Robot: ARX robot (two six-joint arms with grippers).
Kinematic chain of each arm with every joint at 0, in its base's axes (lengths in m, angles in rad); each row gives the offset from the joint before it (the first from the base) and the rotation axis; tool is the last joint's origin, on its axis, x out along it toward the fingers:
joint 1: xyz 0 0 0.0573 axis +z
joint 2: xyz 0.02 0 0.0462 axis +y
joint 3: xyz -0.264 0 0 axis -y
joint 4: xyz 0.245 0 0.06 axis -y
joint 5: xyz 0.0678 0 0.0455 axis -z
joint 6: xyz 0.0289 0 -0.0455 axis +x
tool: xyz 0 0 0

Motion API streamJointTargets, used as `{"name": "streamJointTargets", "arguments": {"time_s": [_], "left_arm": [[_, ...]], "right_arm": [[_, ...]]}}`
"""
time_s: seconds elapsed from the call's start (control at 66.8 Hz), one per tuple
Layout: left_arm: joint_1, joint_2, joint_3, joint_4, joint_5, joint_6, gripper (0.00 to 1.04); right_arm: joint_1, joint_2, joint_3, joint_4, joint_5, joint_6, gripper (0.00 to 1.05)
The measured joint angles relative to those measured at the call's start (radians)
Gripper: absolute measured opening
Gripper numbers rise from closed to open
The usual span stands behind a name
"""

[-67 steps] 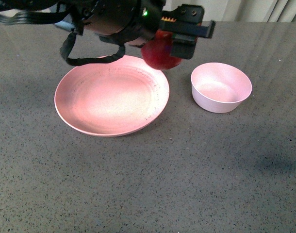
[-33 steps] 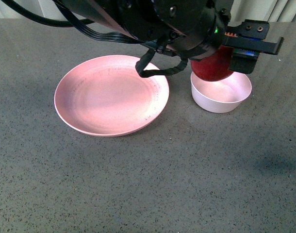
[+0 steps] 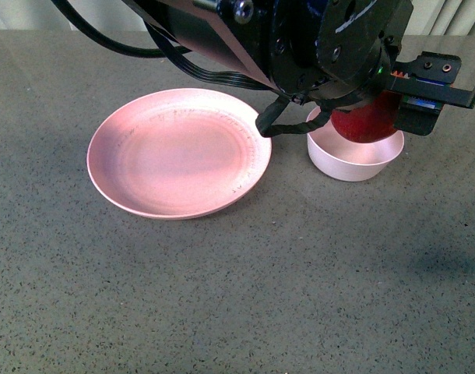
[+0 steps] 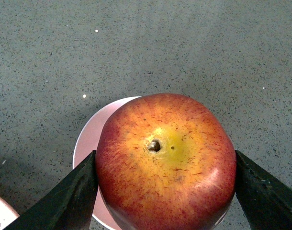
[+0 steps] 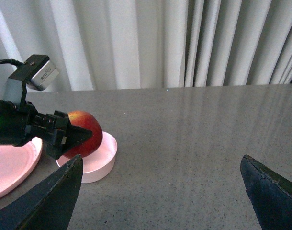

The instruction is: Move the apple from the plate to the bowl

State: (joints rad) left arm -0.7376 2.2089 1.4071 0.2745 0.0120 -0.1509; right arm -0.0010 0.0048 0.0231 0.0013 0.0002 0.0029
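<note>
My left gripper (image 3: 378, 109) is shut on the apple (image 3: 368, 123), dark red and glossy, and holds it right above the small pale bowl (image 3: 343, 161). In the left wrist view the apple (image 4: 167, 163) fills the space between the two dark fingers (image 4: 72, 199), yellow stem dimple facing the camera, with the bowl's rim (image 4: 88, 139) under it. The wide pink plate (image 3: 179, 152) lies empty to the left of the bowl. My right gripper (image 5: 160, 196) is open and empty over bare table; its view shows the apple (image 5: 84, 134) over the bowl (image 5: 100, 160).
The grey speckled tabletop (image 3: 237, 296) spreads around both dishes. The left arm's black body and cables (image 3: 269, 39) hang over the plate's far side and the bowl. Pale curtains (image 5: 160, 43) stand behind the table's far edge.
My left gripper has carried the apple to the right, from above the plate's far right rim to above the bowl, and a little lower. Plate and bowl have not moved.
</note>
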Motion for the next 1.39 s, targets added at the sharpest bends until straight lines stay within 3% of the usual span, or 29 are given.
{"name": "streamJointTargets", "arguments": {"time_s": [0.225,0.404,0.839,1.333,1.348,1.393], "left_arm": [[0.0,0.024,0.024,-0.018,-0.039,0.01,0.72],[0.0,0.024,0.027,-0.02,-0.05,0.011,0.97],[0.038,-0.03,-0.053,0.016,-0.038,-0.038,0.96],[0.302,-0.388,-0.49,0.225,0.059,-0.13,0.96],[0.303,-0.39,-0.502,0.243,0.043,-0.126,0.95],[0.308,-0.391,-0.584,0.449,-0.14,-0.061,0.87]], "right_arm": [[0.0,0.0,0.0,0.0,0.0,0.0,0.96],[0.0,0.0,0.0,0.0,0.0,0.0,0.96],[0.0,0.0,0.0,0.0,0.0,0.0,0.96],[0.0,0.0,0.0,0.0,0.0,0.0,0.96],[0.0,0.0,0.0,0.0,0.0,0.0,0.96],[0.0,0.0,0.0,0.0,0.0,0.0,0.96]]}}
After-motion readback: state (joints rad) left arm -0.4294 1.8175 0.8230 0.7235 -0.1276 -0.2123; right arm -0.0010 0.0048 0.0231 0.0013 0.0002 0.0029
